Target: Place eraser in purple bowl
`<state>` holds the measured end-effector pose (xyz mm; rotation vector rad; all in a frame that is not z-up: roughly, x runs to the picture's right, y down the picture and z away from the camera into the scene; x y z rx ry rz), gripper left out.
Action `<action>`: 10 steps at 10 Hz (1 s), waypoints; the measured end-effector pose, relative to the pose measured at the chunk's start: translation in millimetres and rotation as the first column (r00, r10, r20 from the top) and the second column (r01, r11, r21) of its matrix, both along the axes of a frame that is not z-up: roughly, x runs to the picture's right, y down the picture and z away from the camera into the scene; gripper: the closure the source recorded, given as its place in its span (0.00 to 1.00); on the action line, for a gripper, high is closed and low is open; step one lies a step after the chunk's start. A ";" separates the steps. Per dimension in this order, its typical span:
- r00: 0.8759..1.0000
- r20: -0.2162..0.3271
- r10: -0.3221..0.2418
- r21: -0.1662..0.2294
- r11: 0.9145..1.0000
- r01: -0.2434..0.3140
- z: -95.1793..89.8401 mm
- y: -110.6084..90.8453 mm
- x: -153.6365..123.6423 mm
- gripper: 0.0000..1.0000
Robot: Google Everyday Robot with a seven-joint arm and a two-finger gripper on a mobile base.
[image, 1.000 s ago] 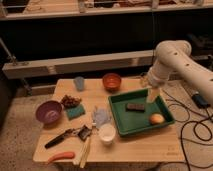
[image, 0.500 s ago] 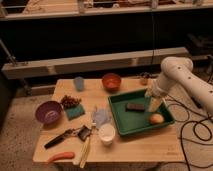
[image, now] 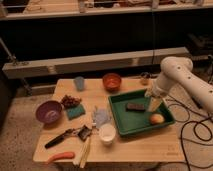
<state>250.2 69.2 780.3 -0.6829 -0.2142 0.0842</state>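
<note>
The eraser [image: 135, 106] is a small dark flat block lying in the green tray [image: 125, 125] on the right of the wooden table. The purple bowl [image: 49, 111] stands at the table's left edge, far from the eraser. My gripper [image: 154, 104] hangs from the white arm over the tray's right side, just to the right of the eraser and slightly above the tray floor. It holds nothing that I can make out.
An orange-yellow fruit [image: 157, 119] lies in the tray near the gripper. An orange-red bowl [image: 112, 81], a blue cup [image: 79, 83], a teal sponge [image: 76, 111], a white cup [image: 107, 133], a black-handled tool [image: 62, 137] and a carrot [image: 60, 156] sit on the table.
The arm has lowered and drawn in over the tray, bringing the gripper down beside the eraser. The eraser and the bowl have not moved.
</note>
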 end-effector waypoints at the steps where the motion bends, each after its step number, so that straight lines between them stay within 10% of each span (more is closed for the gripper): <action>1: 1.000 -0.001 0.001 0.000 1.000 -0.001 -0.2 0.2 0.6 0.40; 6: 1.000 0.021 -0.002 0.009 1.000 0.002 -5.4 1.5 5.5 0.40; 10: 0.963 0.260 0.075 0.035 0.996 -0.087 -11.6 6.2 37.1 0.40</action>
